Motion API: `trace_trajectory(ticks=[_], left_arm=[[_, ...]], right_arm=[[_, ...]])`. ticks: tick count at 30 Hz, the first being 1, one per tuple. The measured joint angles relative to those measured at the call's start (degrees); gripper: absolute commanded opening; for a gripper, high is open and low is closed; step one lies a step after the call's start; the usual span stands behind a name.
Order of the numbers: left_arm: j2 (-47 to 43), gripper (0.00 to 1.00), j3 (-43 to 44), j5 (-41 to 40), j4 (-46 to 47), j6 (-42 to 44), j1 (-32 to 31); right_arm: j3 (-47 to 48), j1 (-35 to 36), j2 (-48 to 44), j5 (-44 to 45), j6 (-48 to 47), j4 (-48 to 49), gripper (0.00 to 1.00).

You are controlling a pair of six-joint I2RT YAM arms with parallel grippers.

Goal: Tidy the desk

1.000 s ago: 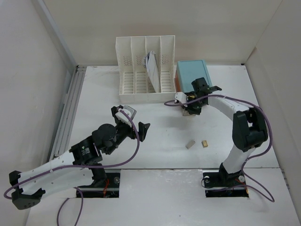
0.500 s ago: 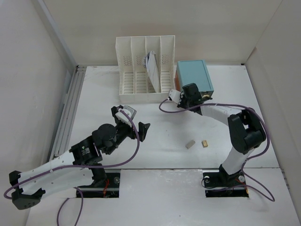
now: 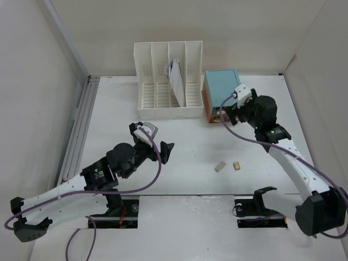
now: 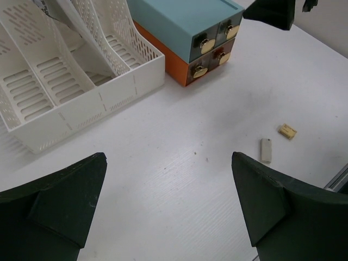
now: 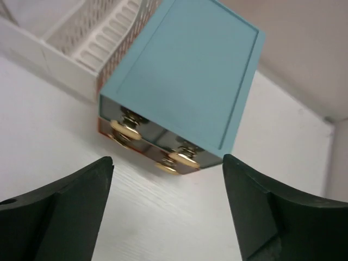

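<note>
The desk (image 3: pixel 190 182) is a white tabletop. On it lie a small pale grey block (image 3: pixel 219 166) (image 4: pixel 265 150) and a smaller tan block (image 3: pixel 237 165) (image 4: pixel 287 130). My left gripper (image 3: pixel 157 138) (image 4: pixel 168 156) hovers open over bare desk left of centre, with nothing between its fingers. At the back right, my right gripper (image 3: pixel 227 114) (image 5: pixel 167 159) is open too. It points at the front of the teal drawer box (image 3: pixel 220 87) (image 5: pixel 185 76) from a short way off and does not touch it. The drawers look shut, their gold handles showing.
A white slotted file rack (image 3: pixel 166 81) (image 4: pixel 65 81) stands at the back next to the drawer box, with a paper (image 3: pixel 175 76) in one slot. A grey metal rail (image 3: pixel 79 125) runs along the left edge. White panel walls surround the desk.
My right gripper was shut at the drawer box's front. It has drawn back to the right and opened, and the arm has swung out. The left arm has not moved.
</note>
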Motion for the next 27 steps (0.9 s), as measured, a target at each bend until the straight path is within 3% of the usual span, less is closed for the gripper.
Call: trace_trajectory(ticks=[4, 11, 16, 27], left_arm=[[0.0, 1.0, 0.0, 0.2, 0.0, 0.0, 0.0], [0.0, 1.0, 0.0, 0.2, 0.0, 0.0, 0.0], [0.0, 1.0, 0.0, 0.2, 0.0, 0.0, 0.0], [0.0, 1.0, 0.0, 0.0, 0.0, 0.0, 0.0]], right_arm=[[-2.0, -3.4, 0.0, -3.7, 15.1, 4.0, 0.74], [-10.7, -15.3, 9.0, -12.1, 32.2, 5.2, 0.64], [-11.2, -20.9, 14.8, -17.0, 37.9, 6.8, 0.57], [-3.2, -21.2, 34.5, -27.1, 44.2, 12.2, 0.56]])
